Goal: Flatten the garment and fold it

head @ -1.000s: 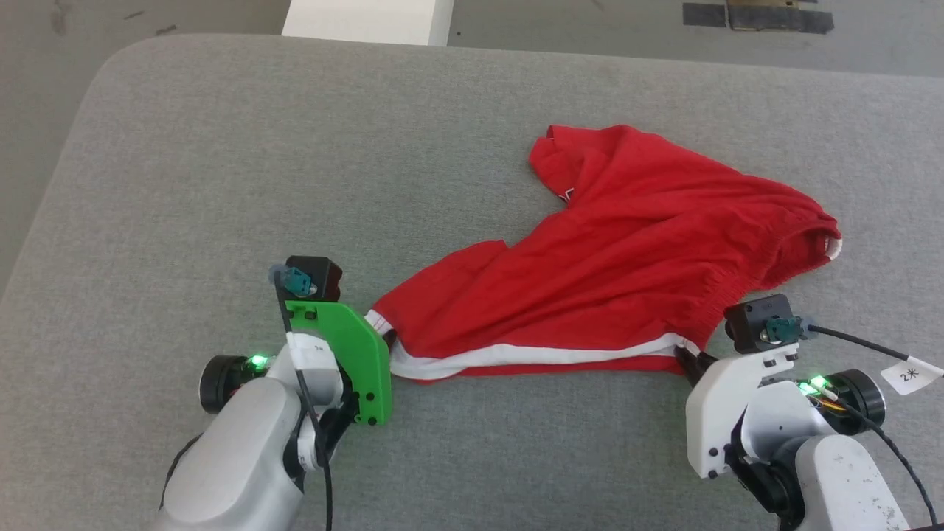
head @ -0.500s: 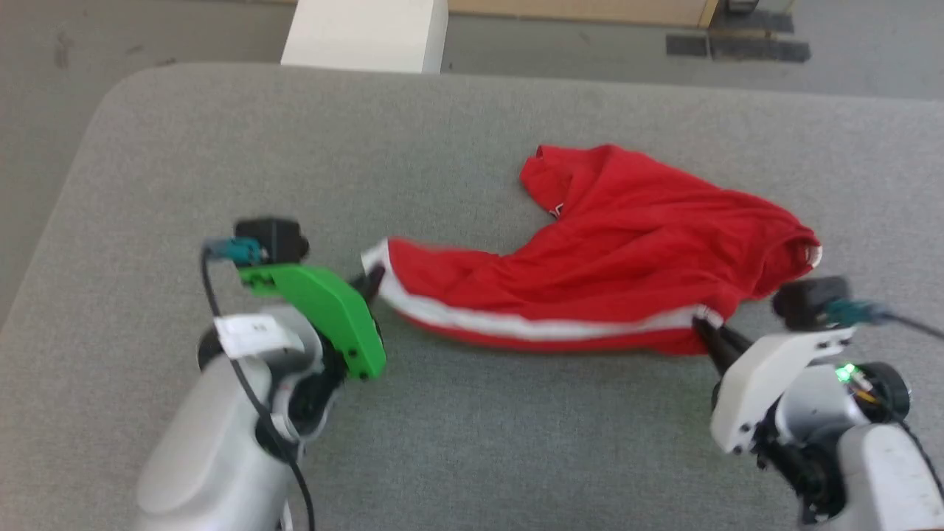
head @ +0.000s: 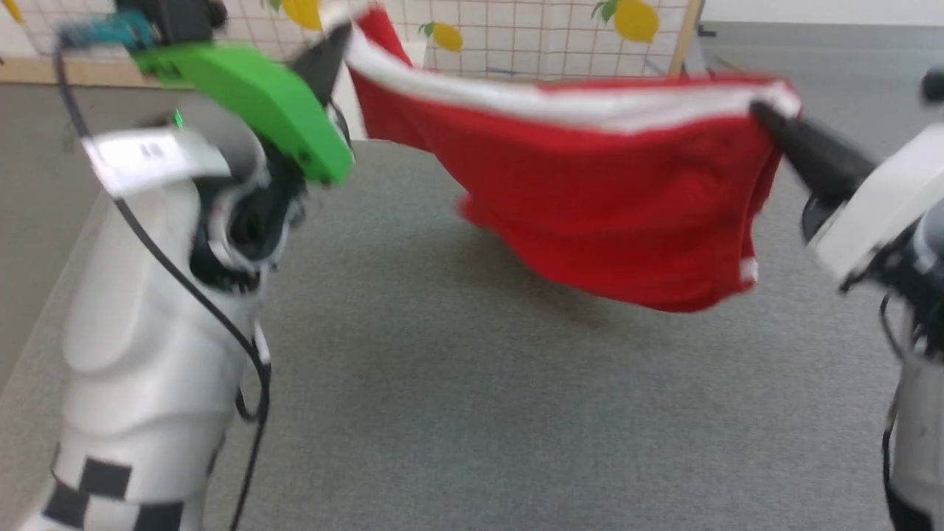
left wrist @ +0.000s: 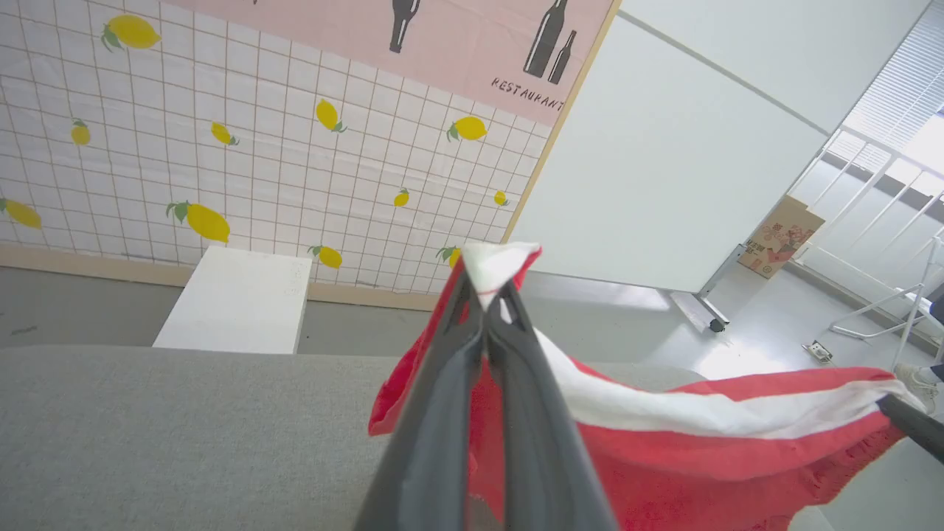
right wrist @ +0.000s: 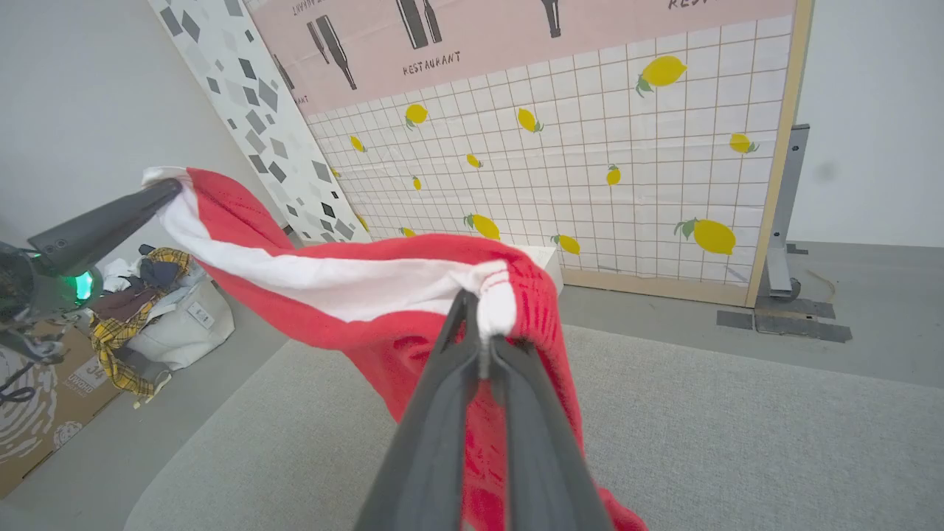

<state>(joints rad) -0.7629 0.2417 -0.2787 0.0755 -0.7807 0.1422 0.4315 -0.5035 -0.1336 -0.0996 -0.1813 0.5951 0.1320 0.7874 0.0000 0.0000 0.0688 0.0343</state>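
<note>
The red garment [head: 612,199] hangs in the air above the grey table [head: 457,413], stretched between both grippers along its white stripe. My left gripper [head: 341,35] is shut on the garment's white left corner [left wrist: 493,264]. My right gripper [head: 763,112] is shut on the other white corner [right wrist: 493,306]. The rest of the cloth sags below the stripe, free of the table. In the left wrist view my left gripper [left wrist: 483,289] pinches the cloth tip; in the right wrist view my right gripper [right wrist: 478,316] does the same.
A white block [left wrist: 236,299] stands on the floor beyond the table's far edge. A tiled lemon-print panel [right wrist: 590,162] stands behind it. A pile of clothes and a cardboard box [right wrist: 88,324] sit off the table's left side.
The left gripper closed on the garment's left corner. Both arms then lifted the garment off the table and stretched it between them. The head camera tilted up.
</note>
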